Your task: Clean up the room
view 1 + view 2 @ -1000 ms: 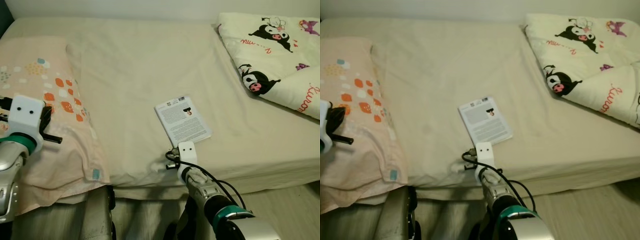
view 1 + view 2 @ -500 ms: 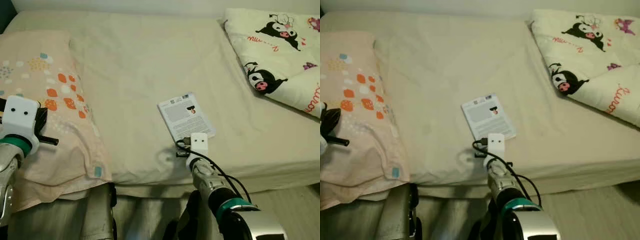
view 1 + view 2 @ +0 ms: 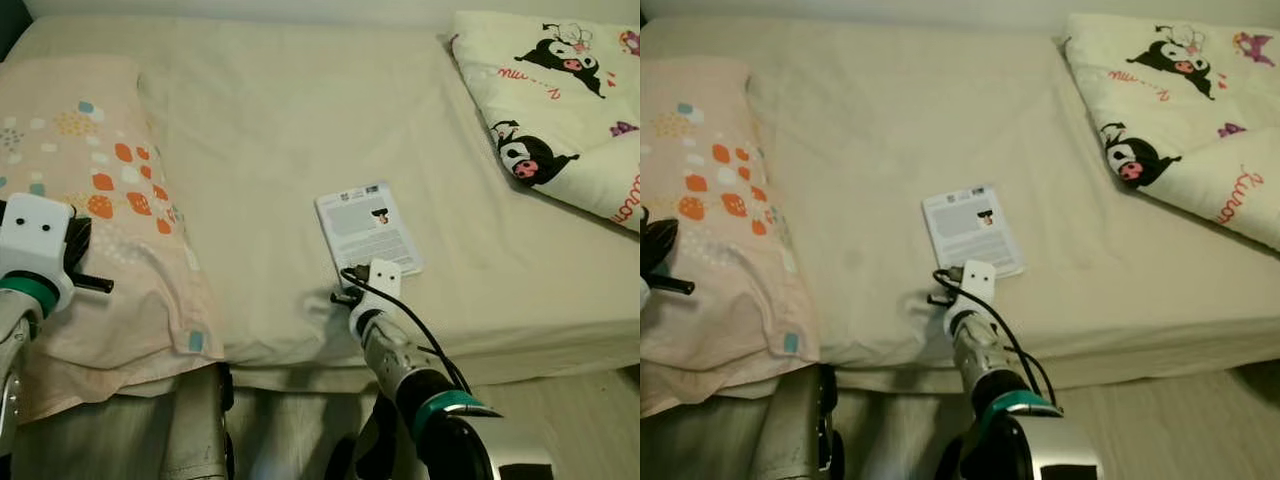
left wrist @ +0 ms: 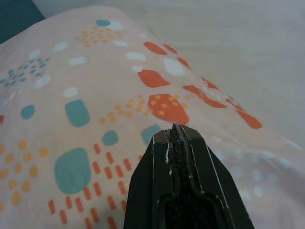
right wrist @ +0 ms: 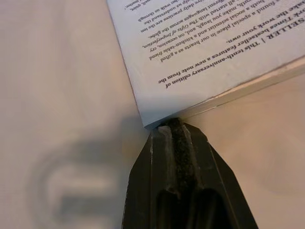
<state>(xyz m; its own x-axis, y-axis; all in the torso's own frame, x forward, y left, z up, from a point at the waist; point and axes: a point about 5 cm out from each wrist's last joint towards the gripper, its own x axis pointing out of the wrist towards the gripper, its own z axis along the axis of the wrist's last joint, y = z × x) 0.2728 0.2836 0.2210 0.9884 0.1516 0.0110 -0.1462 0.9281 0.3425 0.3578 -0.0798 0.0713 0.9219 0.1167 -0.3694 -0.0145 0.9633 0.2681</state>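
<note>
Since a second ago: right pincer (image 5: 177, 125) shifted only a little, already at the near edge of the book (image 3: 368, 226); between 0.5 s ago and now, swung slightly left, wrist block now over the book's near-left corner. Left pincer (image 4: 175, 130) roughly unchanged, over the pillow (image 3: 90, 190).

Right pincer: fingers pressed together, nothing between them. Tip right at the book's near corner in the right wrist view, apparently touching the page edge; actual contact cannot be told for sure.

Left pincer: fingers together, holding nothing, hovering over the peach pillow with orange and teal spots at the left end of the bed. Contact with the pillow not discernible.

Book: flat on the cream sheet, back cover up, near the near edge of the bed, roughly mid-bed, turned slightly off square.

Head views: whole layout visible, with folded cartoon-print quilt (image 3: 560, 100) far right, well apart from the book, and right arm's black cable (image 3: 400, 310) looping along the wrist. Right wrist view: printed text lines on the back cover legible, page block edge visible, pincer shadow on the sheet. Left wrist view: close pillow pattern beyond the shut tip.
</note>
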